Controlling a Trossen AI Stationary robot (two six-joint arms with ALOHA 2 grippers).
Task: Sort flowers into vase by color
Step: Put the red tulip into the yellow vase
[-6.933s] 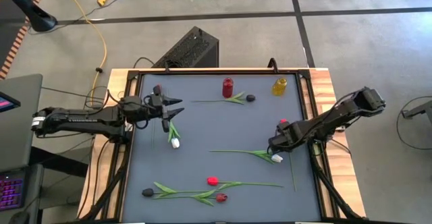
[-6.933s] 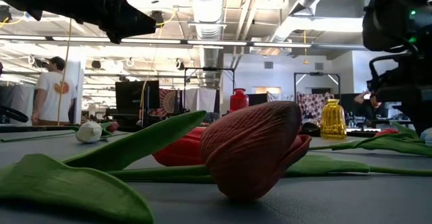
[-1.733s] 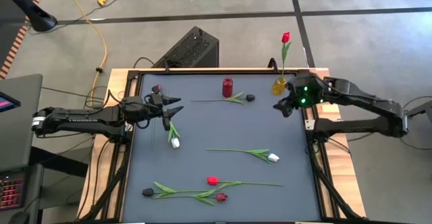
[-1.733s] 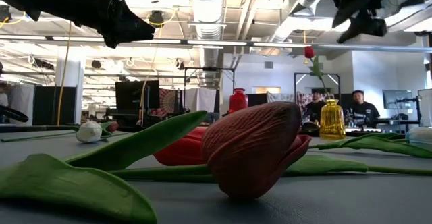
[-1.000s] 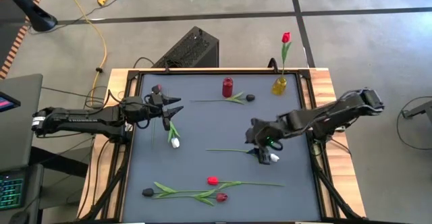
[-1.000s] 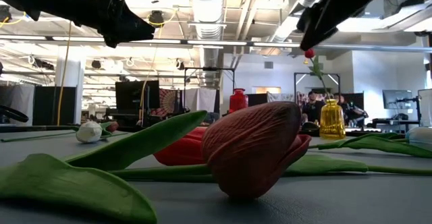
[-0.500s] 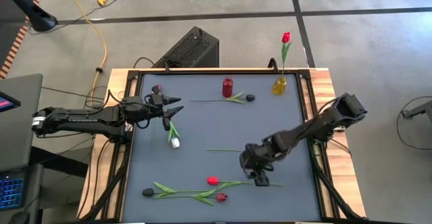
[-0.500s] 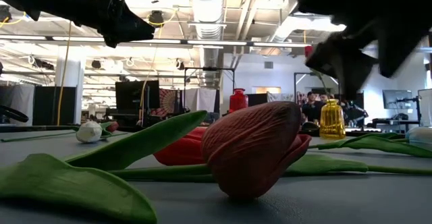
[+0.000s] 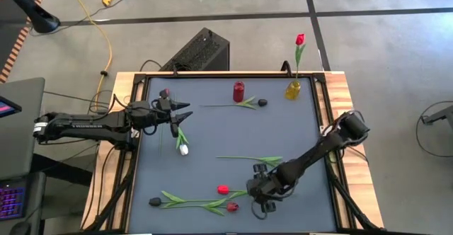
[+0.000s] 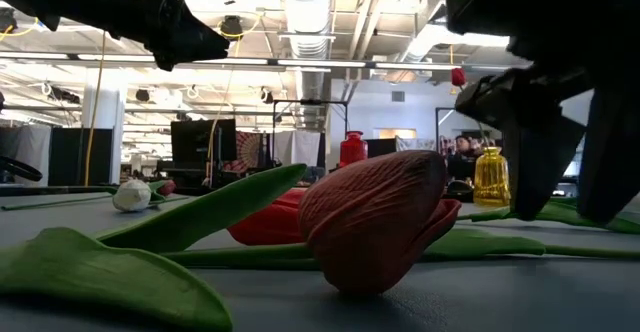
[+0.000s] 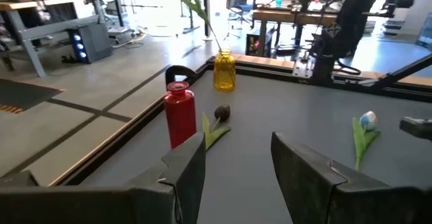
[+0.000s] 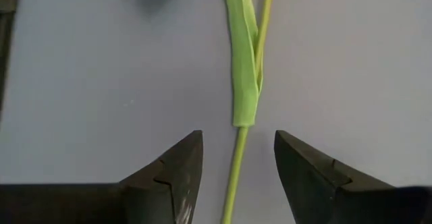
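Note:
Artificial tulips lie on the grey table: a red one (image 9: pixel 223 190) with its stem running right, a white one (image 9: pixel 183 150), dark ones (image 9: pixel 262 102) (image 9: pixel 154 202) and a maroon one (image 9: pixel 231 207). Another red tulip (image 9: pixel 299 40) stands in the yellow vase (image 9: pixel 293 90); the red vase (image 9: pixel 238 91) stands beside it. My right gripper (image 9: pixel 263 192) (image 12: pixel 237 140) is open, pointing down, one finger on either side of the lying red tulip's stem (image 12: pixel 236 163), just past its leaf (image 12: pixel 244 82). My left gripper (image 9: pixel 180 111) (image 11: pixel 237 150) waits open above the table's left side.
A further stem with leaves (image 9: pixel 248 158) lies mid-table, its head hidden under my right arm. The flowers along the near edge overlap in a loose cluster (image 9: pixel 205 203). The table's raised frame (image 9: pixel 322 122) runs along its sides. People and furniture show far behind the table.
My right gripper has moved from the middle of the table's right half toward the near edge and slightly left, and has come down over the lying red tulip's stem. It has closed and opened again. A red tulip has been put into the yellow vase.

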